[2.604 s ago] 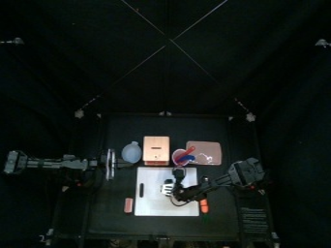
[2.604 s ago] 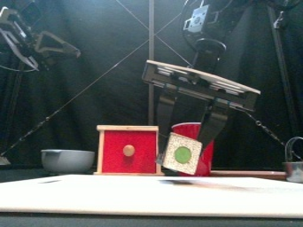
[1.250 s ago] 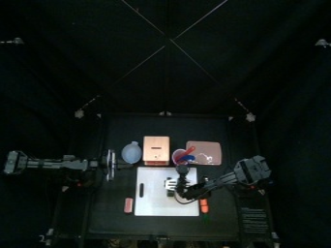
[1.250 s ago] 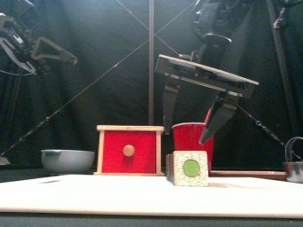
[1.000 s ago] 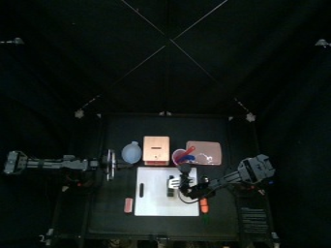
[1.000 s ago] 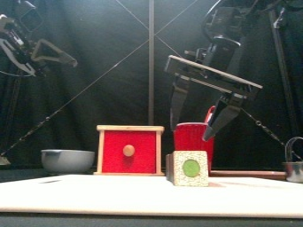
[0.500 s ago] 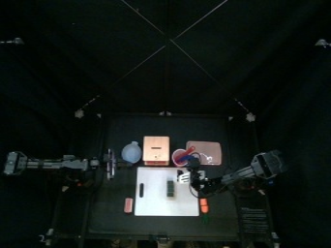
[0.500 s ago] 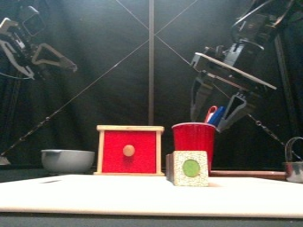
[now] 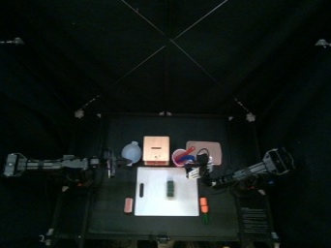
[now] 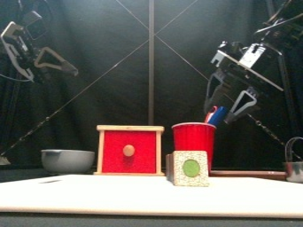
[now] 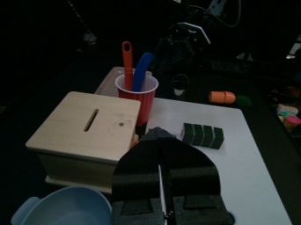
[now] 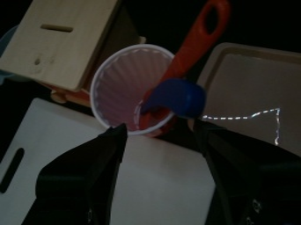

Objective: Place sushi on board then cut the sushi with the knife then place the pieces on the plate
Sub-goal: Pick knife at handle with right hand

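Note:
The sushi roll [image 10: 186, 168], dark green blocks with a pale spotted end, lies on the white board [image 10: 95, 197] in front of the red cup [image 10: 193, 144]. In the top view the roll [image 9: 172, 190] is at mid-board. My right gripper [image 10: 232, 103] hangs open above and right of the cup, holding nothing. In its wrist view the right gripper [image 12: 160, 126] frames the cup [image 12: 132, 83], which holds a red knife [image 12: 200, 39] and a blue knife [image 12: 178, 97]. My left gripper [image 11: 164, 149] rests shut at the left, over the bowl side.
The wooden box [image 9: 157, 150] with its red front and the blue-grey bowl [image 9: 132, 152] stand behind the board. The pink tray [image 9: 207, 151] lies right of the cup. Small orange toys [image 9: 128, 203] [image 9: 204, 203] lie by the board's front corners.
My right gripper set the sushi roll down on the board, opened, then rose and drew back to the right above the cup. The left arm stayed put.

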`<state>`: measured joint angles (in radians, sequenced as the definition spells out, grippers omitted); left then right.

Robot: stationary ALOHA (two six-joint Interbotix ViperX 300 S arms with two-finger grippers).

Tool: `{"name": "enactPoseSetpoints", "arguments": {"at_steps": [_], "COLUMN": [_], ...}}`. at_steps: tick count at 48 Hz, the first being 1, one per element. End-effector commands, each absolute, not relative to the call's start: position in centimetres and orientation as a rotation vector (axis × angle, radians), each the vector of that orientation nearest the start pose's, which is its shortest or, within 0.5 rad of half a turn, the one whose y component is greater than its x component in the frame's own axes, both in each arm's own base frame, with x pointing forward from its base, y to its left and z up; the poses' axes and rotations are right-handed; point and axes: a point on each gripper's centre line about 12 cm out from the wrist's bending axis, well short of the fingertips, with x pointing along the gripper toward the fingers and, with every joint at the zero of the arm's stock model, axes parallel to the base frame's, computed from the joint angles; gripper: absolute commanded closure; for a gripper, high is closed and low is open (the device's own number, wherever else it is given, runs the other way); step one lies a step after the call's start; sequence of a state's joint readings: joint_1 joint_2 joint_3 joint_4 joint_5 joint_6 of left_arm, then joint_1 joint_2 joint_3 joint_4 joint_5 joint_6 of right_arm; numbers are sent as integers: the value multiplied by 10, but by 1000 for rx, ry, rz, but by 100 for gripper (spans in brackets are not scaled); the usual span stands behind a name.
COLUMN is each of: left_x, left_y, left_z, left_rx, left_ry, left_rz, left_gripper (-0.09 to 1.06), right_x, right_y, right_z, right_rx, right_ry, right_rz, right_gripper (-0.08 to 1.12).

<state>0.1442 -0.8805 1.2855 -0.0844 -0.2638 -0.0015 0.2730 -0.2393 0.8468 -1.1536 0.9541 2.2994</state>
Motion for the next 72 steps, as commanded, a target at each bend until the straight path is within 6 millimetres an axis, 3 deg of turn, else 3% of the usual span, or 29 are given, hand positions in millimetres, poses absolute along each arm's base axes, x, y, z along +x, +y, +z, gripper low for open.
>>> {"name": "enactPoseSetpoints", "arguments": {"at_steps": [1, 14, 27, 34, 53, 72], "left_x": [199, 199, 199, 199, 199, 198], "left_y": [33, 34, 36, 37, 39, 40], "left_z": [234, 237, 237, 238, 238, 236], "left_rx": [-111, -142, -143, -143, -146, -154], "left_ry": [118, 109, 107, 105, 104, 108], "left_rz": [181, 192, 203, 209, 217, 225], "left_gripper": [99, 99, 99, 99, 99, 99], "right_x": [270, 242, 217, 215, 215, 220], "right_y": [-23, -38, -59, -73, -102, -132], "right_z": [203, 211, 222, 240, 259, 248], "right_rx": [722, 943, 1037, 989, 747, 519], "right_ry": [387, 362, 252, 158, 103, 259], "right_rz": [-1011, -961, -825, -738, -663, -594], "right_gripper": [11, 11, 11, 11, 12, 12]}}
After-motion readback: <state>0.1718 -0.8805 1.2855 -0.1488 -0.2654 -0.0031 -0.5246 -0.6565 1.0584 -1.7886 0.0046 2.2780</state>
